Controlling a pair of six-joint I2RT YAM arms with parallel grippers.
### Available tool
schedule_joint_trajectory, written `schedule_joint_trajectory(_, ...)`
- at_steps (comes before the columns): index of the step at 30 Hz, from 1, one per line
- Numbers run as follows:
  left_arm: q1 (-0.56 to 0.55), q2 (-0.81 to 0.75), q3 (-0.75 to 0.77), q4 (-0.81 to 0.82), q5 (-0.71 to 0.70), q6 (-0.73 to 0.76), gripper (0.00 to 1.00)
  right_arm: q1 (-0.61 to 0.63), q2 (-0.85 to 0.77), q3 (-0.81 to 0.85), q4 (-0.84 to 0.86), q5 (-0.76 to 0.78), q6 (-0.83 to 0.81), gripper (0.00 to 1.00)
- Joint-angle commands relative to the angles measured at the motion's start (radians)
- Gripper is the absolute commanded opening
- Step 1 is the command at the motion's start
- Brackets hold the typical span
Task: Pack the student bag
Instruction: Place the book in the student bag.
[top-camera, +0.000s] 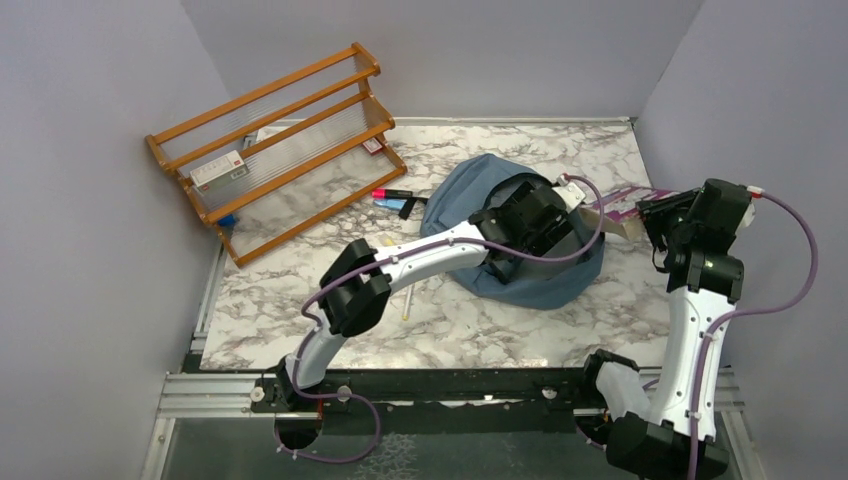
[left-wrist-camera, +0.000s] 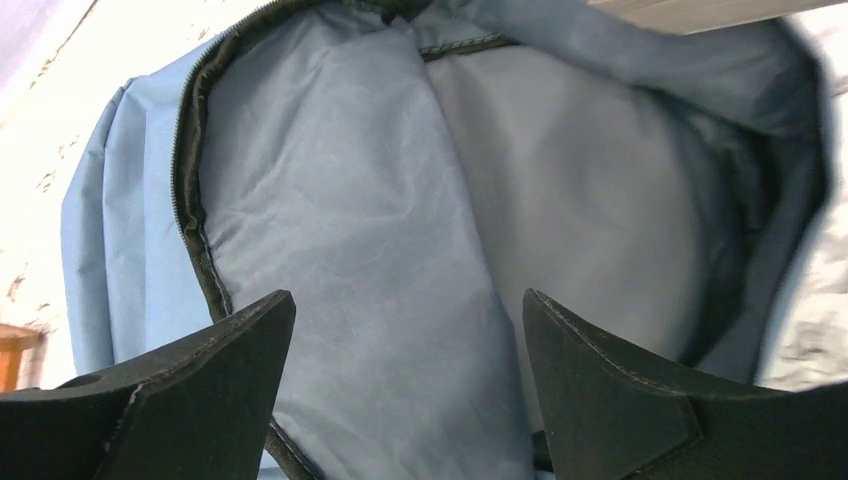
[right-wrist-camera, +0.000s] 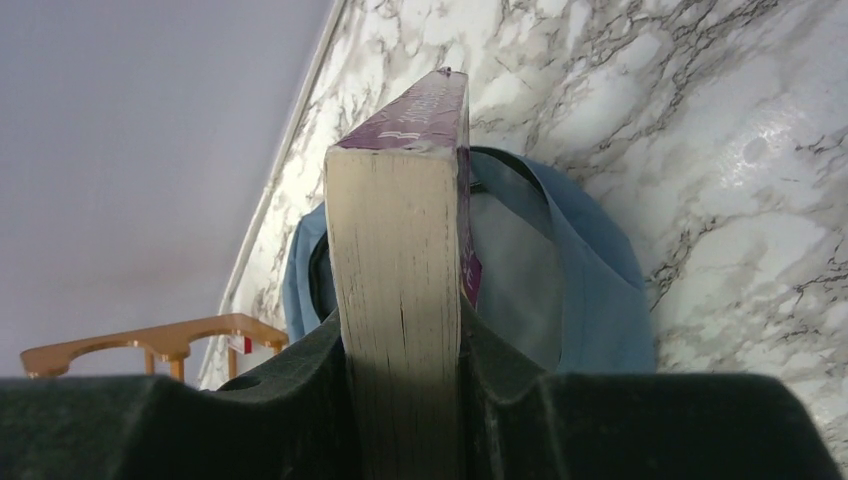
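On the worktop (top-camera: 480, 330) lies the student bag (top-camera: 465, 190), mouth open. It looks soft and floppy, best held by the rim of its mouth. The right pincer (right-wrist-camera: 400, 330) pinches a purple book (right-wrist-camera: 400, 200) beside it. The left pincer (left-wrist-camera: 409, 300) is spread wide over the mouth, empty.

A white bench (top-camera: 470, 320) with grey marble veining carries everything here. A stepped wooden rack (top-camera: 275, 150) with clear ribbed shelves sits at its back left corner, and a dusty-blue backpack (top-camera: 465, 185) lies slumped near the middle, toward the back. Just left of the backpack lie a red and black marker (top-camera: 392, 193) and a blue pen (top-camera: 397, 207), with a thin pale stick (top-camera: 407, 300) on bare marble nearer the front.
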Motion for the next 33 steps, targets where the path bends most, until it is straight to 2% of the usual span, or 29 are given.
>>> schedule_joint_trajectory(1, -0.009, 0.07, 0.078, -0.032, -0.123, 0.063, 0.85, 0.002, -0.034, 0.029, 0.005, -0.082, 0.012, 0.01)
schedule_joint_trajectory(13, -0.036, 0.212, 0.196, -0.041, -0.172, 0.138, 0.87, 0.031, -0.068, 0.018, 0.003, -0.059, -0.041, 0.01)
schedule_joint_trajectory(21, -0.039, 0.277, 0.206, -0.048, -0.229, 0.185, 0.86, 0.075, -0.058, 0.086, -0.017, 0.057, -0.093, 0.01)
schedule_joint_trajectory(25, -0.038, 0.304, 0.214, -0.051, -0.258, 0.211, 0.76, 0.087, -0.062, 0.114, -0.029, 0.1, -0.108, 0.01)
schedule_joint_trajectory(29, -0.038, 0.305, 0.213, -0.051, -0.288, 0.224, 0.61, 0.096, -0.07, 0.11, -0.024, 0.111, -0.121, 0.01)
schedule_joint_trajectory(33, -0.038, 0.29, 0.218, -0.05, -0.302, 0.235, 0.39, 0.098, -0.077, 0.092, -0.014, 0.103, -0.128, 0.01)
